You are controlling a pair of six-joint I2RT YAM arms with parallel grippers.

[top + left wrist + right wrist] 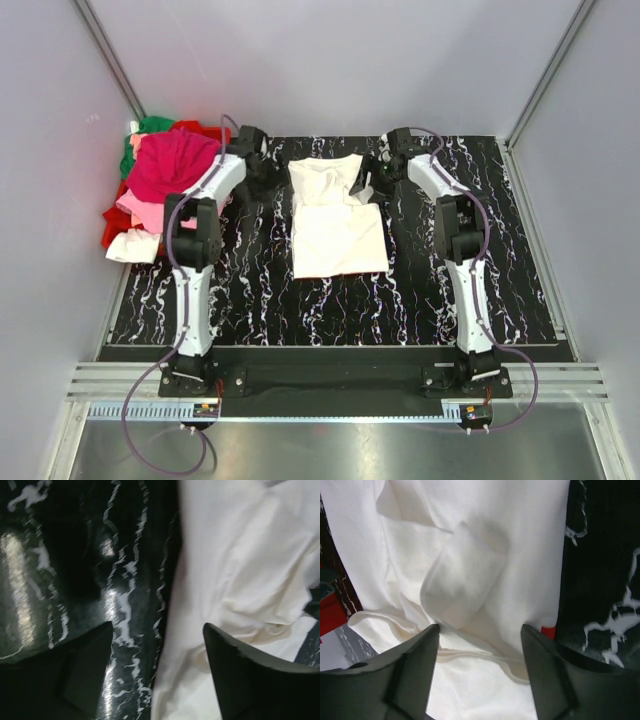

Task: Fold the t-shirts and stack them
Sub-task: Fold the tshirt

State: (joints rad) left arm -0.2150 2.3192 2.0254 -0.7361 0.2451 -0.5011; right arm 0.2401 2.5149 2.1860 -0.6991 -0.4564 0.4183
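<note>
I'm mid-fold on the white shirt, which lies mid-bench. My left claw and right claw hang spread at its far end, holding nothing. Next, I judge: pinch both far corners and fold nearward.

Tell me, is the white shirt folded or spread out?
Partly folded. The white shirt lies as a narrow rectangle on the table, but its far end is rumpled.

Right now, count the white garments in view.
2: a white t-shirt spread at centre; a white cloth crumpled at the coloured pile's near edge. More may lie hidden beneath.
</note>
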